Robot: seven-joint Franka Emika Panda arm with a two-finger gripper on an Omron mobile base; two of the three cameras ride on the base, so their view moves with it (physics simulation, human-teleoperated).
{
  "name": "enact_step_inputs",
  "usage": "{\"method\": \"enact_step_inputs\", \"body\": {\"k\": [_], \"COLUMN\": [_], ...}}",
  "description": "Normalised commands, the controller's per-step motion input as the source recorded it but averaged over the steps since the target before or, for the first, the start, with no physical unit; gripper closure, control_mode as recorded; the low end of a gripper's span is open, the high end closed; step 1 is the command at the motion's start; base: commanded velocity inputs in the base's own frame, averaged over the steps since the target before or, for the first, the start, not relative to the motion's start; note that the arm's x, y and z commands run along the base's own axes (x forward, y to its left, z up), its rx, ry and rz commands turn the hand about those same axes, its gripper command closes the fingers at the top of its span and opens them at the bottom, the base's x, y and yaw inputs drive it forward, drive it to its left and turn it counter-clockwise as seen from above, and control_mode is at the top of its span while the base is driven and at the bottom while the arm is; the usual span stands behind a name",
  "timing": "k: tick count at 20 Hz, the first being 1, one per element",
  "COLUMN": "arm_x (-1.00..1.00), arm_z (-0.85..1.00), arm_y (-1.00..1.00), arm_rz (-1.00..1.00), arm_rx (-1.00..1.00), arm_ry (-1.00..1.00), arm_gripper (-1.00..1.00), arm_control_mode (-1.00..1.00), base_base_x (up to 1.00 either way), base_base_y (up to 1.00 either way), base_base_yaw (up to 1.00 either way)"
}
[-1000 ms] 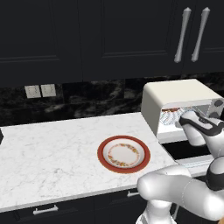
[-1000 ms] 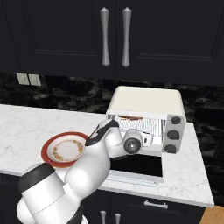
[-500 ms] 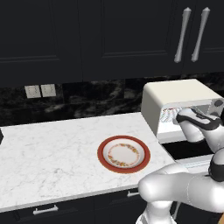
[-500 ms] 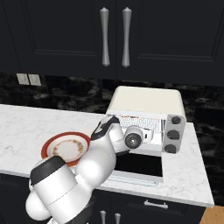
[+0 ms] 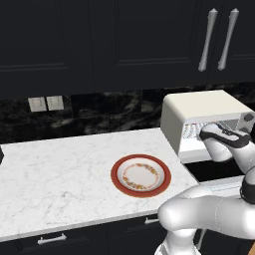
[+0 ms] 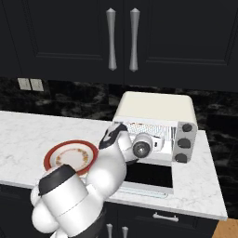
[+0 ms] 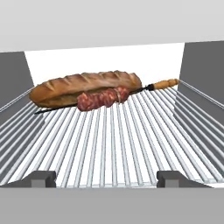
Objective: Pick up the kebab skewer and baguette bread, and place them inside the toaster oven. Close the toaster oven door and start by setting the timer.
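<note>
Baguette bread (image 7: 85, 87) and kebab skewer (image 7: 105, 97) touching on toaster oven (image 6: 155, 111) rack; end effector (image 7: 105, 178) agape, apparently empty; no legible writing.

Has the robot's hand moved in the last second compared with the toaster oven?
Yes. In the right base view the hand has pushed deeper toward the toaster oven opening, still left of its knobs.

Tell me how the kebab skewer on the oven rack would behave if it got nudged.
The kebab skewer looks thin and stiff, so it would probably slide as one piece. Its rounded meat chunks could roll on the wire rack. The baguette bread right behind it would likely block it.
</note>
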Motion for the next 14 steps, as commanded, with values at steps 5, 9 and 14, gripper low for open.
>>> {"method": "enact_step_inputs", "body": {"k": [5, 9, 14], "arm_x": [-0.64, -1.0, -0.98], "arm_z": [0.0, 0.0, 0.21], "arm_y": [0.0, 0.0, -0.34], "arm_rz": [0.0, 0.0, 0.0], "arm_rx": [0.0, 0.0, 0.0], "arm_ry": [0.0, 0.0, 0.0], "arm_gripper": [-1.0, -1.0, -1.0], "arm_control_mode": [-1.0, -1.0, -1.0], "base_base_x": [0.0, 0.0, 0.0], "base_base_y": [0.0, 0.0, 0.0], "base_base_yaw": [0.0, 0.0, 0.0]}}
